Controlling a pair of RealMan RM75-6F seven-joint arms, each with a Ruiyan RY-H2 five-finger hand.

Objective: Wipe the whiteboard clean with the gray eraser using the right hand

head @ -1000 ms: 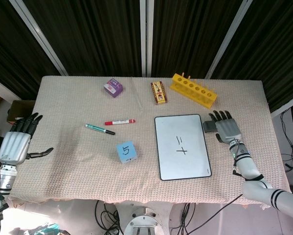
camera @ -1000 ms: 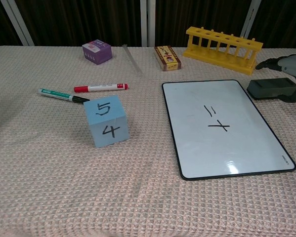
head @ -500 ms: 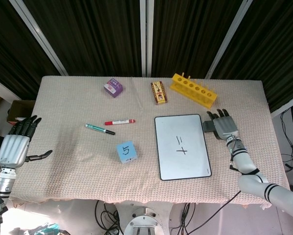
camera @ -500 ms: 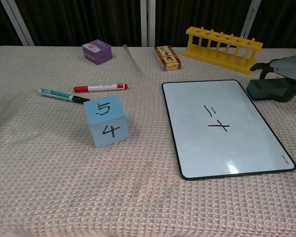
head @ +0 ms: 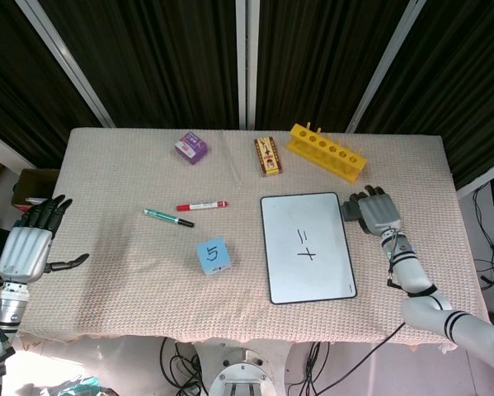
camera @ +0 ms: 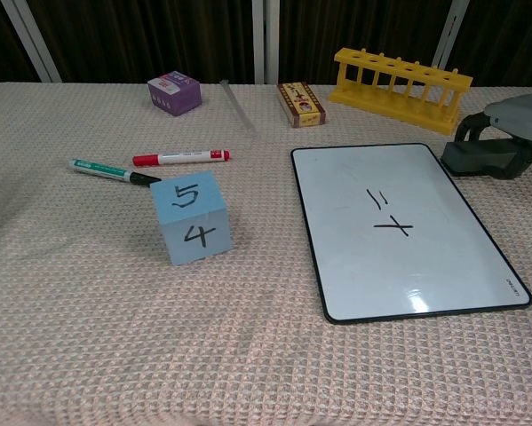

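The whiteboard (head: 306, 280) (camera: 372, 275) lies flat on the table, right of centre, with a few black marker strokes in its middle. Just off its far right corner sits the gray eraser (head: 350, 211) (camera: 477, 161), resting on the cloth. My right hand (head: 377, 214) (camera: 520, 115) lies on top of the eraser. Its fingers curl over the far side and the thumb lies along the eraser's near side. Most of the eraser is hidden under the palm in the head view. My left hand (head: 24, 247) hovers open at the table's left edge, holding nothing.
A blue numbered cube (head: 214, 255) (camera: 192, 216) stands left of the board. Red marker (head: 201, 205) and green marker (head: 168, 218) lie further left. A yellow rack (head: 326, 152), a small card box (head: 268, 156) and a purple box (head: 191, 148) line the back.
My right hand has shifted slightly at the eraser, its fingers curling further around it. The eraser and whiteboard have stayed where they were. The left hand has drifted slightly.
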